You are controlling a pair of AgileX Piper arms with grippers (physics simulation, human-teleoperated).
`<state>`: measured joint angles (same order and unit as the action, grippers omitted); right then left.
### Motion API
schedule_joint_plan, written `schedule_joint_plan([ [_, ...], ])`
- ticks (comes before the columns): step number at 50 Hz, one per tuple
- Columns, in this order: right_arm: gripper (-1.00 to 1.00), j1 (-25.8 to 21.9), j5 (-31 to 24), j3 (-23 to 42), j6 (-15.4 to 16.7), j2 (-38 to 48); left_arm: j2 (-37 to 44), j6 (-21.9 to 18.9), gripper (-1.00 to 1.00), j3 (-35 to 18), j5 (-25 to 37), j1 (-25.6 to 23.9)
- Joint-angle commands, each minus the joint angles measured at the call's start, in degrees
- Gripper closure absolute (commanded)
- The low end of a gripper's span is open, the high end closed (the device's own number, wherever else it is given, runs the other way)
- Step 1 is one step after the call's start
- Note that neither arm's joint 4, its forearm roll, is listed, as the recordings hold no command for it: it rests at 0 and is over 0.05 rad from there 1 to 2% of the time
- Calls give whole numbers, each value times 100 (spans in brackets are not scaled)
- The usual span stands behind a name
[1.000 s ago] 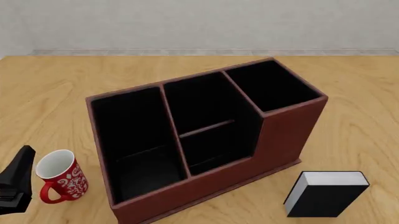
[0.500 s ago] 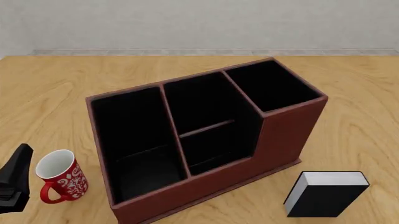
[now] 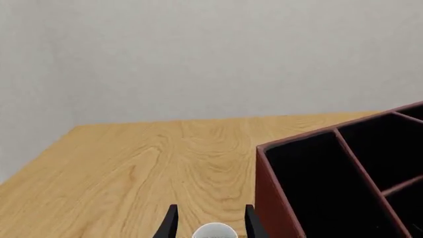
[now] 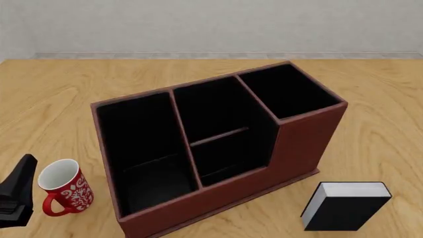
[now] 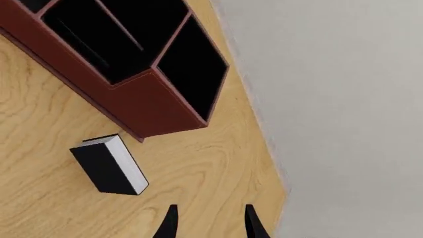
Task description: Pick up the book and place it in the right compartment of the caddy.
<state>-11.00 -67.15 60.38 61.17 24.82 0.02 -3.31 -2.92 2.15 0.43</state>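
Our two claws, left (image 3: 209,223) and right (image 5: 209,222), both hang released and empty. Outward we count one red-and-white patterned mug (image 4: 65,193), one reddish-brown four-section caddy (image 4: 218,144) and one thick black hardcover book (image 4: 345,206). The book lies on the wooden table (image 4: 53,99) near the caddy's right compartment (image 4: 286,90).

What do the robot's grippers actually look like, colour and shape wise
Little shows. The left gripper and right gripper each appear in their wrist views as two slim black fingers tapering to points, matte and unmarked. In the front view, the left gripper is a dark, angular, wedge-like black body with a pointed tip. No cables, labels or other colours are visible; the arms themselves are out of frame.
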Motion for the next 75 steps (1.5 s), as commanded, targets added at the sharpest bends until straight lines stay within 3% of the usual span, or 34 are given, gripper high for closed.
schedule_joint_plan([
  [1,-100,-54,-275,81,119,553,1,-36,-100,-6,27,-20],
  [26,-100,-360,-275,877,-135,2169,9,-111,-100,81,79,-142],
  [29,-100,-357,-275,808,-252,2312,13,-101,-100,85,83,-143],
  [30,-100,-314,-275,658,-122,2293,19,-124,-100,101,92,-158],
  [37,-100,-170,-275,495,-130,2427,34,-141,-100,84,122,-180],
  [40,-100,-215,-275,427,-356,2531,33,-165,-100,89,134,-189],
  [41,-100,-160,-275,273,-222,2498,33,-159,-100,90,138,-193],
  [45,-100,-369,-275,338,-560,2570,6,-154,-100,157,124,-209],
  [49,-100,-173,-275,12,-410,2506,15,-142,-100,210,103,-241],
  [52,-100,-254,-275,116,-635,2579,24,-145,-100,199,112,-264],
  [54,-100,-94,-275,17,-510,2552,28,-154,-100,196,118,-254],
  [56,-100,-190,-275,-6,-740,2607,30,-154,-100,189,128,-246],
  [59,-100,18,-275,-86,-638,2565,35,-151,-100,187,154,-254],
  [61,-100,20,-275,-194,-808,2588,48,-195,-100,185,155,-261],
  [66,-100,204,-275,-424,-726,2537,51,-181,-100,178,147,-267],
  [69,-100,106,-275,-507,-946,2574,40,-174,-100,186,151,-259],
  [75,-100,34,-275,-615,-1022,2537,41,-154,-100,218,139,-281],
])
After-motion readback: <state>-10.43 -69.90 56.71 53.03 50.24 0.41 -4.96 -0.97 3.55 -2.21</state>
